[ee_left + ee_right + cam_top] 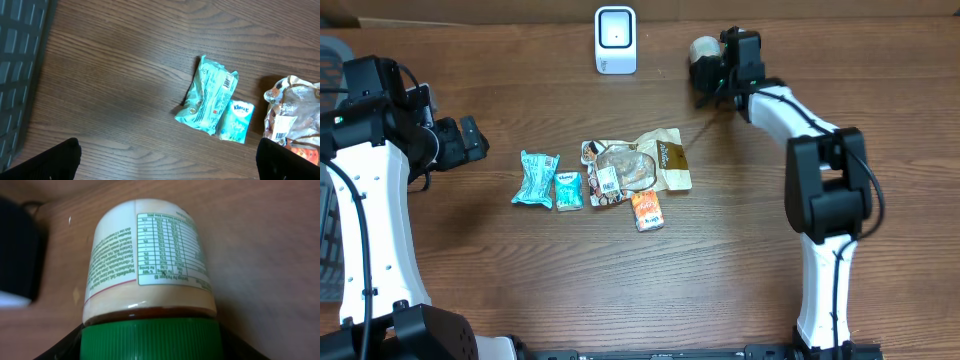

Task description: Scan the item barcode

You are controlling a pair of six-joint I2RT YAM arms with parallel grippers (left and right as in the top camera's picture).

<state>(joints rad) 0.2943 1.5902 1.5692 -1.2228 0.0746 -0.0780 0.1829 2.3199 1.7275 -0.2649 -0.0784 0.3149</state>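
Gripping cream plastic jar (150,255) by ribbed green lid (150,340), right end effector (713,60); rigid, slick, likely hefty. Left end effector (475,138) open.

"Kleenex" brand on small teal tissue pack (236,121). Upside-down nutrition table and ingredients print on jar (150,260), too fine to read.

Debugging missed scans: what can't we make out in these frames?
jar barcode: right wrist view shows only the nutrition panel; overhead, the jar is too small and partly behind the right gripper.
snack bag: cut off by the right edge of the left wrist view.
scanner face: overhead only, too small to read.
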